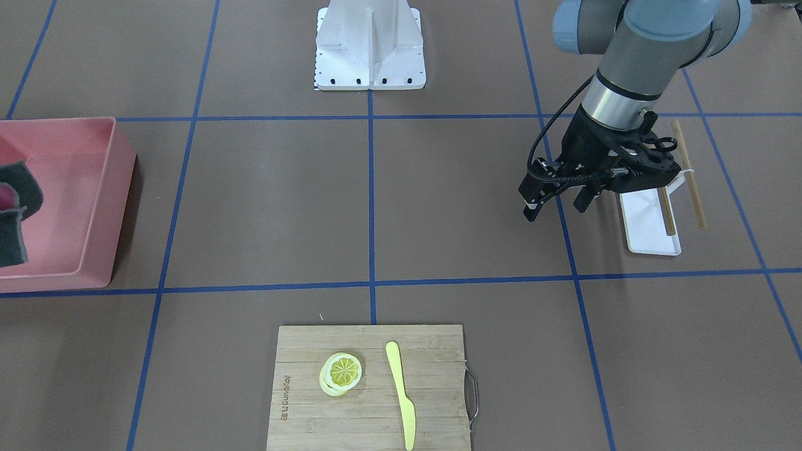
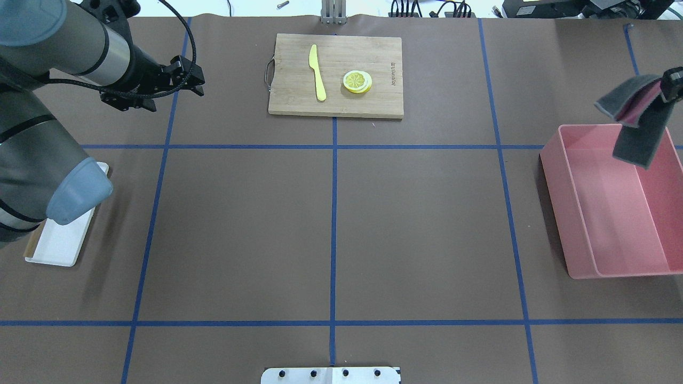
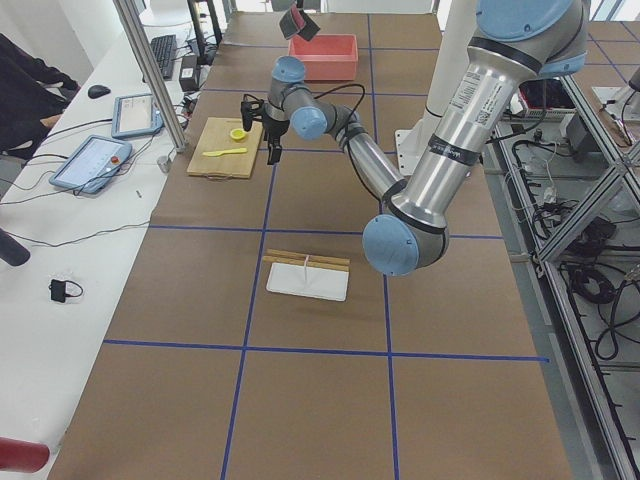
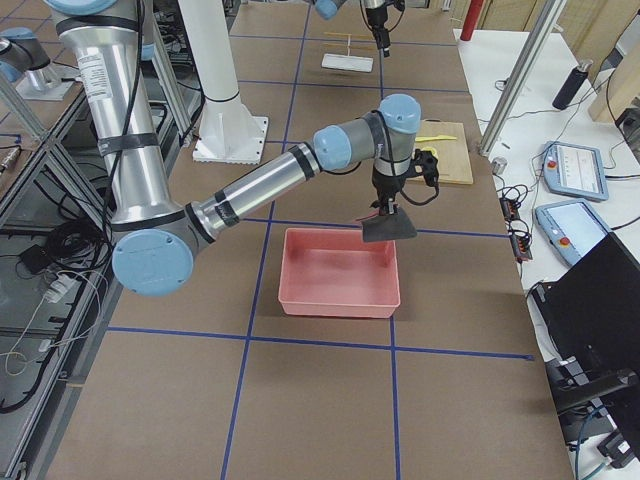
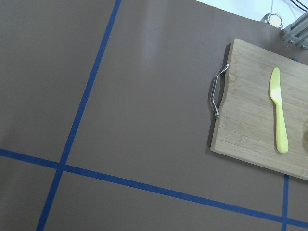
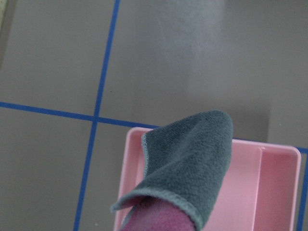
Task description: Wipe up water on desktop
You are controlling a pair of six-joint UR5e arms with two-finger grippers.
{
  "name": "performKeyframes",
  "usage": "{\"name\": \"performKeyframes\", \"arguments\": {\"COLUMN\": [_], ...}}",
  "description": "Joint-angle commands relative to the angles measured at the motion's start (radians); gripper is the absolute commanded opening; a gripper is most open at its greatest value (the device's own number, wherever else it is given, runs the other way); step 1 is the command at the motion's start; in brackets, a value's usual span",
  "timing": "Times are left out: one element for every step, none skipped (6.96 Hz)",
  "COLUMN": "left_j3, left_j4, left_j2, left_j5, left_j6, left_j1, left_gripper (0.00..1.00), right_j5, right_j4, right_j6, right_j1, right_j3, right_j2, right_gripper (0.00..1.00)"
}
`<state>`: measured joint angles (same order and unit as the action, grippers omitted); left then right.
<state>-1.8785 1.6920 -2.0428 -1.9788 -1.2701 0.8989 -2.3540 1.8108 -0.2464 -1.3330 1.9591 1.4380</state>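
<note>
- Overhead exterior view shows you the right gripper point(image 2: 668, 88) at the frame's right edge, its jaws closed tight on a folded microfibre cloth, dark grey outside and pink inside point(image 2: 637, 133).
- The cloth hangs from that claw over the far end of the rectangular pink plastic bin point(image 2: 565, 213). You cannot tell whether its lower edge brushes the rim.
- The right wrist camera gives you the same grip from above: a grey fold draped over the bin's corner, with pink showing underneath.
- The left gripper point(image 1: 556, 211) has its jaws spread well apart and holds nothing. It hovers above a blue tape line, its fingertips off the surface.
- Just beside that claw lies a flat white rectangular tray point(image 1: 645, 241) with a pair of wooden bars held above it on a white post.
- The matte brown desktop with blue tape lines point(image 2: 416, 229) stretches bare between the two arms.
- At its far edge sits a bamboo cutting board with a metal handle point(image 2: 384, 101). It carries a yellow plastic knife point(image 2: 317, 72) and, a little apart from it, a stack of lemon slices point(image 2: 357, 81).
</note>
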Motion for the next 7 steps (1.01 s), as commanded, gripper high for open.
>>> {"name": "performKeyframes", "arguments": {"left_j3": [-0.001, -0.002, -0.004, -0.005, -0.01, -0.043, -0.062], "left_j4": [0.0, 0.0, 0.0, 0.0, 0.0, -0.006, -0.015], "left_j2": [0.001, 0.001, 0.001, 0.003, 0.003, 0.027, 0.048], "left_j5": [0.0, 0.0, -0.002, -0.002, -0.005, -0.009, -0.062], "left_j6": [0.0, 0.0, 0.0, 0.0, 0.0, 0.009, 0.068], "left_j1": [0.0, 0.0, 0.0, 0.0, 0.003, 0.009, 0.067], "left_gripper": [0.98, 0.98, 0.98, 0.98, 0.98, 0.98, 0.98], "right_j5": [0.005, 0.006, 0.009, -0.005, 0.002, 0.005, 0.007], "right_j4": [0.004, 0.005, -0.01, -0.011, -0.019, -0.019, -0.024], "right_j6": [0.004, 0.001, 0.004, -0.002, -0.002, -0.004, 0.004], "right_j1": [0.024, 0.034, 0.034, 0.029, 0.028, 0.023, -0.015], "right_j3": [0.026, 0.026, 0.041, 0.055, 0.064, 0.081, 0.064], "right_j2": [0.11, 0.111, 0.137, 0.18, 0.17, 0.17, 0.167], "right_gripper": [0.0, 0.36, 0.99, 1.0, 1.0, 1.0, 1.0]}}
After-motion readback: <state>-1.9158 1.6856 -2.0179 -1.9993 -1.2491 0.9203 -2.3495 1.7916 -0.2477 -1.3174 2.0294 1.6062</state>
